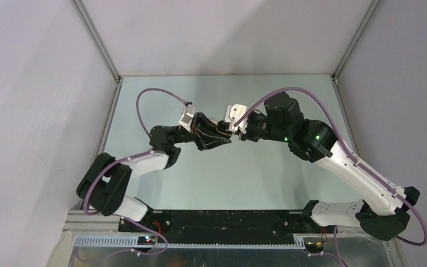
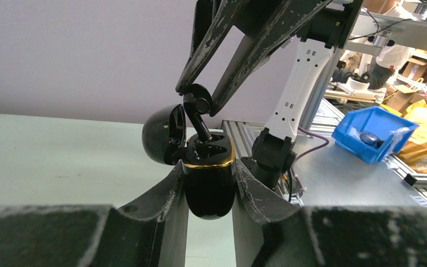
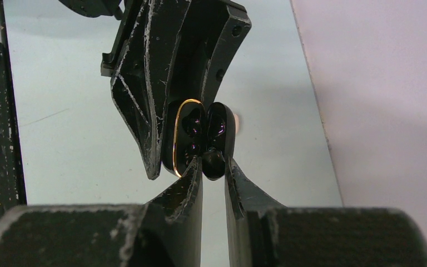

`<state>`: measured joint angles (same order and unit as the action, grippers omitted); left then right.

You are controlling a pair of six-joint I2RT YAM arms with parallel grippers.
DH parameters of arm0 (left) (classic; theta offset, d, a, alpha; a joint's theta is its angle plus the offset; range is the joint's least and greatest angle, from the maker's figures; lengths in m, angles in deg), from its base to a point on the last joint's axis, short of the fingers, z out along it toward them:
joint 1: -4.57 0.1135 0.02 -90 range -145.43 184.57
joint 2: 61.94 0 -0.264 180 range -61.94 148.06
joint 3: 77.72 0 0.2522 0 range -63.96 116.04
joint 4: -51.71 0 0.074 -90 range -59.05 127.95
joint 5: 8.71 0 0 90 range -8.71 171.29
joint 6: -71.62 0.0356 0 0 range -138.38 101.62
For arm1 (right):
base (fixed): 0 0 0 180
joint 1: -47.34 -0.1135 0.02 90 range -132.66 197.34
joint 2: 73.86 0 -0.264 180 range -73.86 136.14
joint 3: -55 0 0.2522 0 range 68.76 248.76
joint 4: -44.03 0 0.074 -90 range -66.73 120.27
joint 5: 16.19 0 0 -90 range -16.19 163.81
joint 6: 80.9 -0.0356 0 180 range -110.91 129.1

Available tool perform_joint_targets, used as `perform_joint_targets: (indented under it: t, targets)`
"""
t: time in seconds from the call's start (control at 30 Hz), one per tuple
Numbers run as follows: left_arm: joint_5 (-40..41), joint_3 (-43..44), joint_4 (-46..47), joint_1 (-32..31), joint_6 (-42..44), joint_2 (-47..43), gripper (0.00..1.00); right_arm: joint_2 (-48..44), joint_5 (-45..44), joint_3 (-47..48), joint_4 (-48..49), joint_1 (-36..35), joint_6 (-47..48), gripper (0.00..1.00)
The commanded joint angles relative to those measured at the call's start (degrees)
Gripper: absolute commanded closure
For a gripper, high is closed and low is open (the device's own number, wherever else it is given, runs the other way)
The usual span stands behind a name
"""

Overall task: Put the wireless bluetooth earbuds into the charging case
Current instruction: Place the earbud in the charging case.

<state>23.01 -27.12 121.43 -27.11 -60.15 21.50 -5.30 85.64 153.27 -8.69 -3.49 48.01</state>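
Note:
My left gripper [image 2: 209, 167] is shut on a glossy black charging case [image 2: 208, 183] with a gold rim, held above the table with its lid [image 2: 161, 133] open to the far side. My right gripper [image 3: 213, 162] is shut on a black earbud [image 3: 213, 164]. In the left wrist view that earbud [image 2: 197, 108] hangs from the right fingertips with its stem reaching down into the case's slot. In the top view both grippers meet at mid-table, the left gripper [image 1: 222, 139] and the right gripper [image 1: 234, 131] tip to tip. No other earbuds show; the case [image 3: 188, 136] shows open in the right wrist view.
The pale green table [image 1: 228, 178] is walled by grey panels on three sides. Beyond the table's near edge a blue bin [image 2: 373, 132] and cardboard boxes sit on a bench. The right arm's white link [image 2: 296, 89] stands behind the case.

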Motion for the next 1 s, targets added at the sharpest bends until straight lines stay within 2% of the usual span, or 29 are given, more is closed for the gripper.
perform_joint_targets:
  t: [0.0,0.43,0.53,0.73,0.97]
  targets:
    - [3.23,-0.26,4.25,0.13,1.25,-2.24,0.99,-0.1,-3.22,0.48,1.82,-0.18,-3.47,0.92]
    - [3.8,-0.34,3.32,0.71,2.36,-2.64,0.98,1.88,-3.71,2.06,0.53,-2.37,-4.55,0.94]
    - [4.69,0.2,0.57,1.36,2.1,-2.28,0.98,1.76,-3.25,2.14,-0.22,-2.8,-3.17,0.95]
    - [6.21,0.78,0.97,2.39,-0.4,-1.53,0.97,1.62,-2.57,1.75,-1.3,-4.31,-1.01,0.95]
    - [6.19,0.88,0.46,2.54,-0.69,-1.25,0.96,2.28,-6.25,0.73,-0.7,-6.53,1.82,0.94]
